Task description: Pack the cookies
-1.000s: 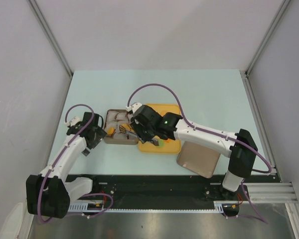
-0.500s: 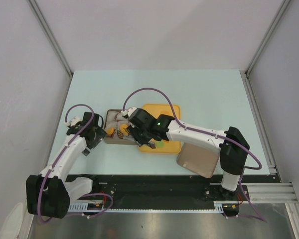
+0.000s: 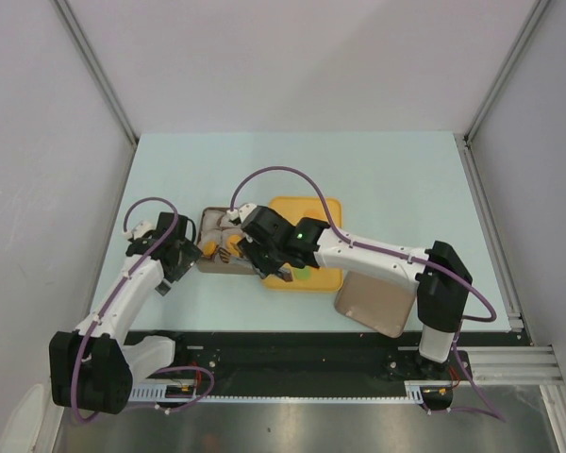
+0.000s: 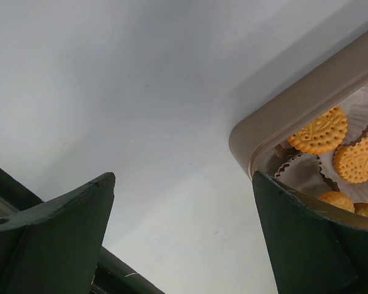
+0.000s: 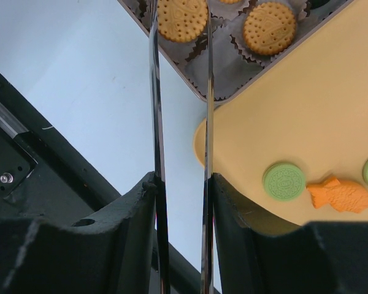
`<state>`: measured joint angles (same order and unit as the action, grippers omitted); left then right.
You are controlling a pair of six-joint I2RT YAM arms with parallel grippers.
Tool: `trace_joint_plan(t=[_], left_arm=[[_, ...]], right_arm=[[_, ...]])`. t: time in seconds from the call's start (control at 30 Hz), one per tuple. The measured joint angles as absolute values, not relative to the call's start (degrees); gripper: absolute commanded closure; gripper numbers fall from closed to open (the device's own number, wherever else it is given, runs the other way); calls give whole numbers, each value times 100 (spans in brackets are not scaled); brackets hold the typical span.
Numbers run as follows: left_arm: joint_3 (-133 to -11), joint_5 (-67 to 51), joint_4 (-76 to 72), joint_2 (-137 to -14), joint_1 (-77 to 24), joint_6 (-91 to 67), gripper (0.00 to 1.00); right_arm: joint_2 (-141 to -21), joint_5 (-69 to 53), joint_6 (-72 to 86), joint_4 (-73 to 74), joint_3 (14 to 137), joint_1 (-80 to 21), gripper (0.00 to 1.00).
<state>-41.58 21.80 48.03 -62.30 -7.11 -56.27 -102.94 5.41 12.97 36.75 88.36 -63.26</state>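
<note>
Grips a tan cookie (image 5: 181, 21) edge to edge in the right tool (image 5: 180, 5), blades narrow, over the tin (image 4: 294, 101) of cup-seated cookies (image 5: 270, 27). Shows the left tool (image 4: 183, 184) wide open, empty, at the tin's corner. Likely light, stiff, crumbly: calls for gentle pressure across the rim. Leaves green cookies (image 5: 284, 181) on the yellow tray (image 5: 306, 122).

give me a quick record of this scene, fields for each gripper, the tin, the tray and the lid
left gripper: open, empty, beside the tin's corner
right gripper: blades closed on an orange cookie over the tin
tin: paper cups, several holding orange cookies
yellow tray: a green cookie and a fish-shaped orange one not yet packed
tan lid: off, lying at the tray's near right corner
</note>
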Motion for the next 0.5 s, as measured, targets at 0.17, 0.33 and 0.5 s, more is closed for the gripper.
trace_joint_plan(t=[0.17, 0.33, 0.5], left_arm=[[-4158, 2178, 4803, -6230, -711, -5627, 2], [-4158, 2178, 4799, -6228, -711, -5625, 2], [-4158, 2178, 4786, -6224, -711, -5621, 2]], right_arm=[[-10294, 578, 1297, 3691, 8864, -6351, 51], [-10294, 646, 1299, 3723, 8866, -6353, 45], [-10294, 711, 1299, 3756, 8884, -6353, 43]])
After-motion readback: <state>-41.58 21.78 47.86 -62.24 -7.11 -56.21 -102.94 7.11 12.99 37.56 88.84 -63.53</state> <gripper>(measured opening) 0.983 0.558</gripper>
